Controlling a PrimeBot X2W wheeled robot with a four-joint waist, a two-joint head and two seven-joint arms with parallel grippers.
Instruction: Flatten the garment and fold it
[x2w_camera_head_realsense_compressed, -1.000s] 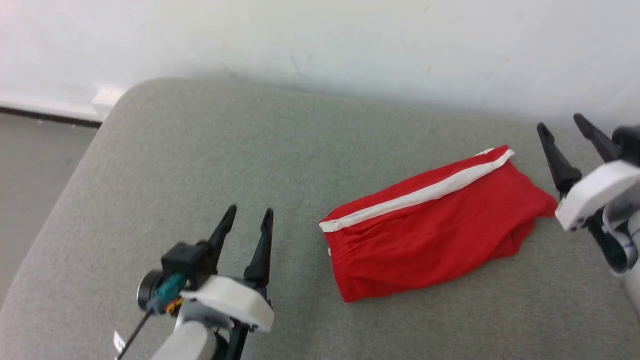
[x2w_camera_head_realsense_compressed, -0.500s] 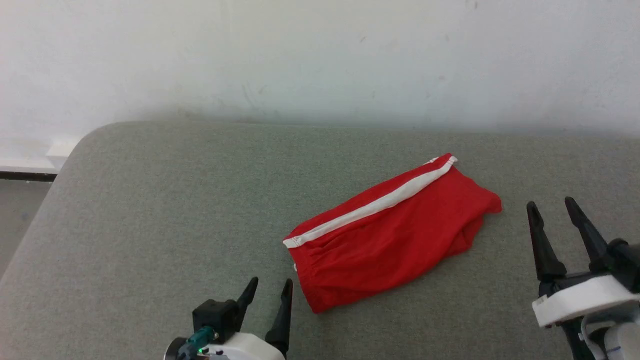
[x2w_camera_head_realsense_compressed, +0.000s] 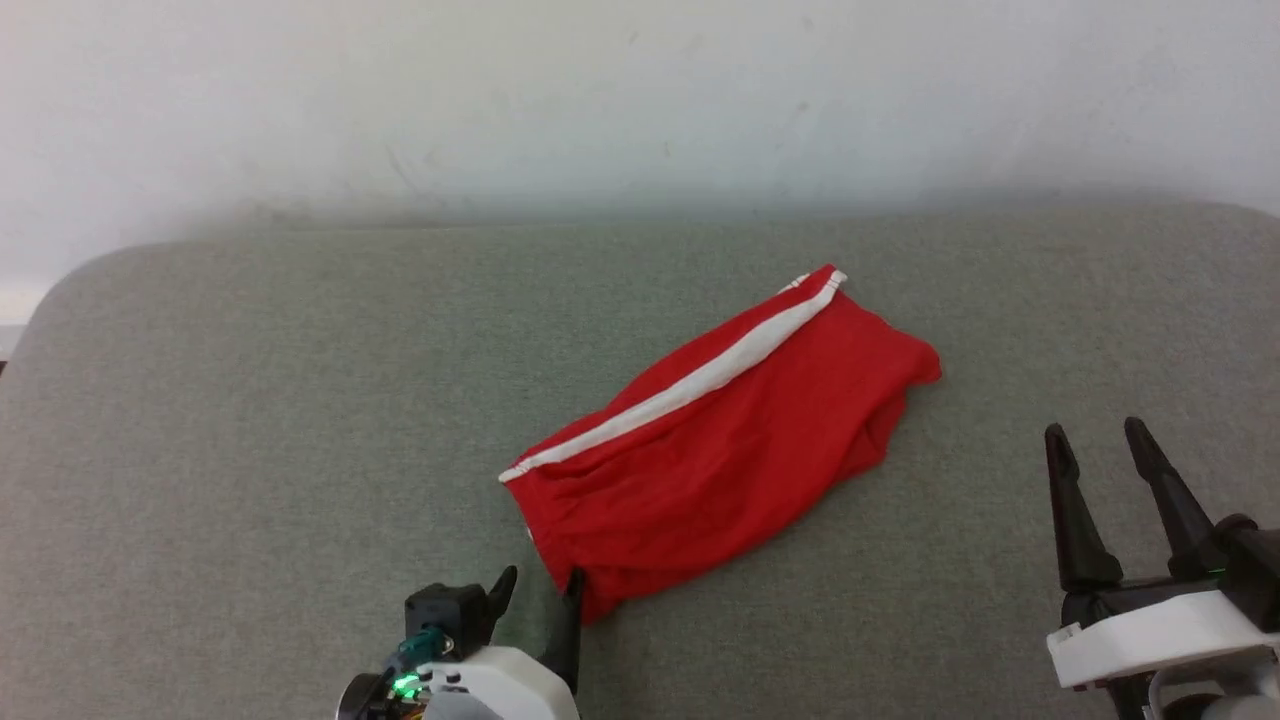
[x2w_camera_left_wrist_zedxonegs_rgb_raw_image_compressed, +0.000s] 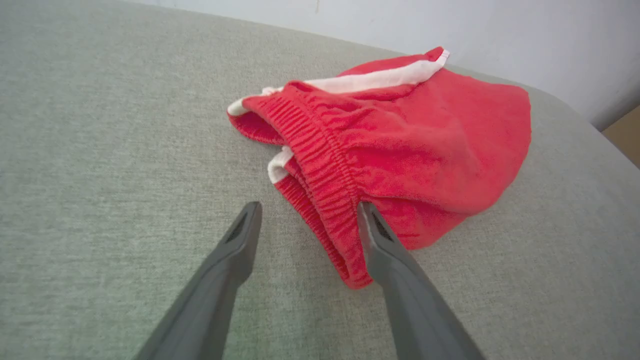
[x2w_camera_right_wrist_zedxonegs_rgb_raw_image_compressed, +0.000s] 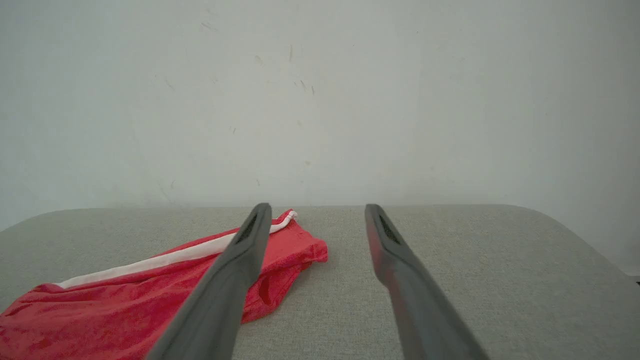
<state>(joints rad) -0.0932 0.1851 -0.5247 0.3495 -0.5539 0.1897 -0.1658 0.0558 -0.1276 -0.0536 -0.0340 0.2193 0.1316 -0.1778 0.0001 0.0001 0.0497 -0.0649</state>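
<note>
from the head camera i see the garment (x2w_camera_head_realsense_compressed: 720, 440) whole, lying slantwise in the middle of the grey cushion (x2w_camera_head_realsense_compressed: 250, 400), waistband end near me, hem end toward the wall (x2w_camera_head_realsense_compressed: 600, 90), white stripe (x2w_camera_head_realsense_compressed: 690, 385) along its far edge. the left wrist camera adds the gathered waistband (x2w_camera_left_wrist_zedxonegs_rgb_raw_image_compressed: 320, 150) gaping a little, and rumpled fabric, not flat. my left gripper (x2w_camera_head_realsense_compressed: 541, 577) is spread open at the waistband corner; whether it touches, i can't tell. my right gripper (x2w_camera_head_realsense_compressed: 1093, 430) is open too, empty, off to the right of the hem end.
</note>
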